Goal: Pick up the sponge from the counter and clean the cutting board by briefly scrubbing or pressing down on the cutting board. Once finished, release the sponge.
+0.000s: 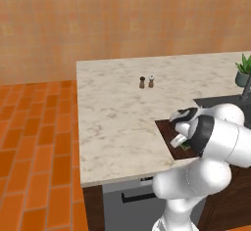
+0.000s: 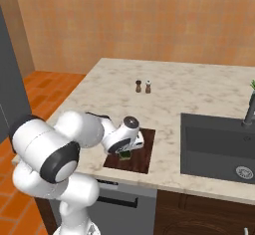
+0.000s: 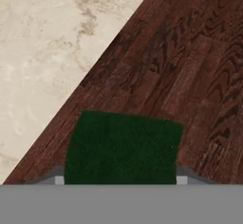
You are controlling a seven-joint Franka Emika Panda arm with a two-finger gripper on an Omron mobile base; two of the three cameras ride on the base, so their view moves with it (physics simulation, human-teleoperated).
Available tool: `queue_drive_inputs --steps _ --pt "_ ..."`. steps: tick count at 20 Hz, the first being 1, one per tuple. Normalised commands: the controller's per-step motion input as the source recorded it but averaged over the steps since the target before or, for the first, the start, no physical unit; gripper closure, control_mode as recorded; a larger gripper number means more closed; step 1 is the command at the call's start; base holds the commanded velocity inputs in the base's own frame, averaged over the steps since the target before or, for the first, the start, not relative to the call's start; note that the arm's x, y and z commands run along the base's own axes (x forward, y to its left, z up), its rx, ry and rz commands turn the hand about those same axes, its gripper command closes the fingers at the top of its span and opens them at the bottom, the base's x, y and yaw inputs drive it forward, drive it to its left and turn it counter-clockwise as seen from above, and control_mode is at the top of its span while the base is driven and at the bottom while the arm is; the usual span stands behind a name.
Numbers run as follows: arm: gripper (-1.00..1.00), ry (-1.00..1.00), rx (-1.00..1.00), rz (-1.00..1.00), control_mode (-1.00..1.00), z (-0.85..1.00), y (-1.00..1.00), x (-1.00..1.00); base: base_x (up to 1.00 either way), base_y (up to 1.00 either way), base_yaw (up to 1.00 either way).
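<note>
The sponge (image 3: pixel 124 148) is clamped in the end effector (image 3: pixel 118 180), its dark green top seen between the two fingertips in the hand view. It is held just over the cutting board (image 2: pixel 141 158), whether touching cannot be told. The board is laid flat on the marble desk (image 1: pixel 115 122) near its front edge, left of the dark sink (image 2: pixel 219 144). Two small shakers (image 2: pixel 143 85) are stood close together, farther back.
</note>
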Motion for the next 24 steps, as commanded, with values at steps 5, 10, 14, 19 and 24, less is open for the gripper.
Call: queue_drive_inputs --steps 5,10,14,19,24 --pt "1.0 0.0 0.09 0.0 -1.0 -0.15 0.02 -0.69 0.0 0.0 0.0" --pt "1.0 -0.01 0.01 0.0 -1.0 -0.02 -0.15 -0.1 0.0 0.0 0.0" --pt "1.0 -0.02 0.0 0.02 -1.0 0.0 -0.1 0.74 0.0 0.0 0.0" --pt "1.0 0.0 0.06 0.13 -1.0 0.01 -0.04 0.98 0.0 0.0 0.0" --pt "1.0 -0.06 0.08 0.17 -1.0 0.03 -0.19 0.97 0.0 0.0 0.0"
